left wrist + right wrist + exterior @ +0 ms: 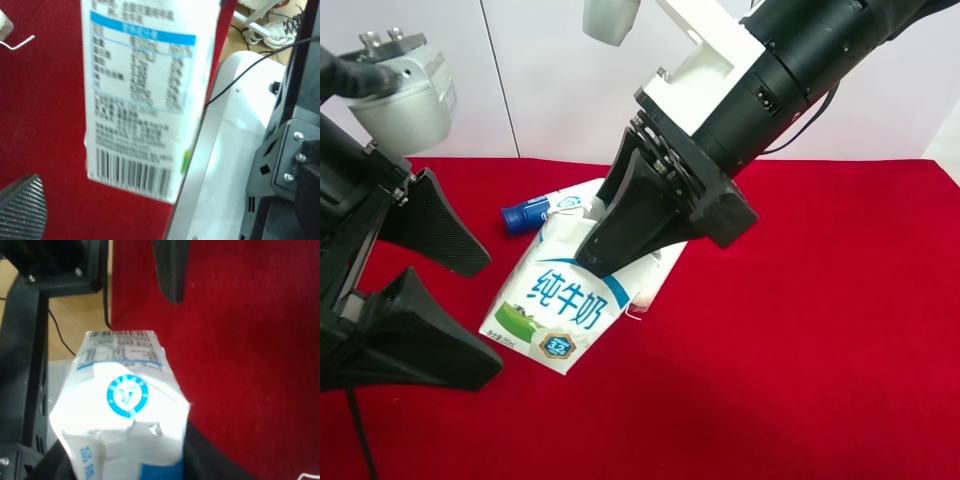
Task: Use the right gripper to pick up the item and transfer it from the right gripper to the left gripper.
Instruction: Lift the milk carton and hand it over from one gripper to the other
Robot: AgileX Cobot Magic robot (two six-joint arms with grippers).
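Note:
The white milk carton (560, 300) with blue lettering hangs tilted above the red cloth. My right gripper (598, 248), on the arm with the white bracket, is shut on its top end. The right wrist view shows the carton (122, 400) between the dark fingers (212, 460). My left gripper (488, 315), below the silver-grey housing, is open, its two wedge fingers spread just beside the carton's bottom corner. The left wrist view shows the carton's barcode side (145, 90) close ahead and one finger (22, 210).
A white tube with a blue cap (525, 212) lies on the red cloth (820, 350) behind the carton. The cloth's edge, a white base (225, 150) and black frame parts (285, 160) show beyond the carton in the left wrist view.

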